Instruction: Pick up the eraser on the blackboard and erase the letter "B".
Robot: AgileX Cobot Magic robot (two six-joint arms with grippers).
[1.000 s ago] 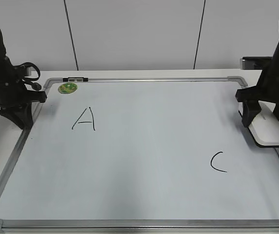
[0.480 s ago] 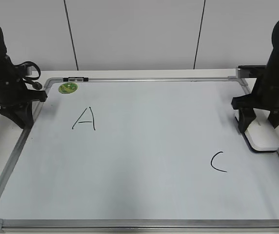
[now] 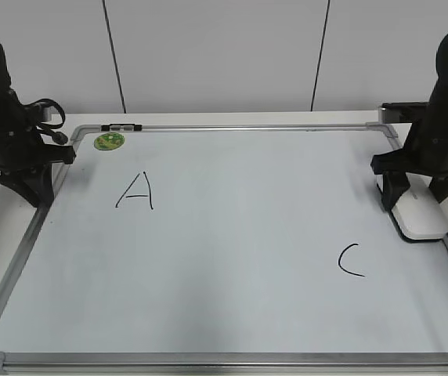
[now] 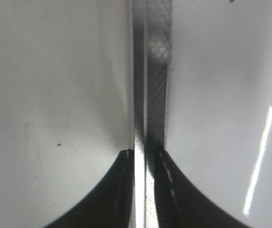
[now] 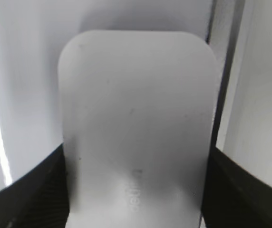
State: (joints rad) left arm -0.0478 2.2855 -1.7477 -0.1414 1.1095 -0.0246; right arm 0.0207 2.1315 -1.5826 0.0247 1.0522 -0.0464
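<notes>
The white eraser (image 3: 420, 218) lies on the blackboard (image 3: 232, 282), a white board with a grey frame, at its right edge. My right gripper (image 3: 416, 202) stands over the eraser's far end, shut on it with one finger at each long side. In the right wrist view the eraser (image 5: 136, 109) fills the frame between the two black fingers (image 5: 36, 190) of my right gripper (image 5: 136, 159). No letter "B" shows on the board; the middle is bare white. My left gripper (image 3: 32, 190) is slightly open and empty at the board's left frame (image 4: 150, 95), also seen in the left wrist view (image 4: 143, 154).
A black "A" (image 3: 135, 191) is at the upper left and a black "C" (image 3: 350, 260) at the lower right, just left of the eraser. A round green sticker (image 3: 108, 141) and a small black clip (image 3: 121, 126) sit at the top-left corner.
My right gripper moved left and slightly forward with the eraser, from over the right frame onto the board, and the eraser turned straighter. The left arm stayed still.
</notes>
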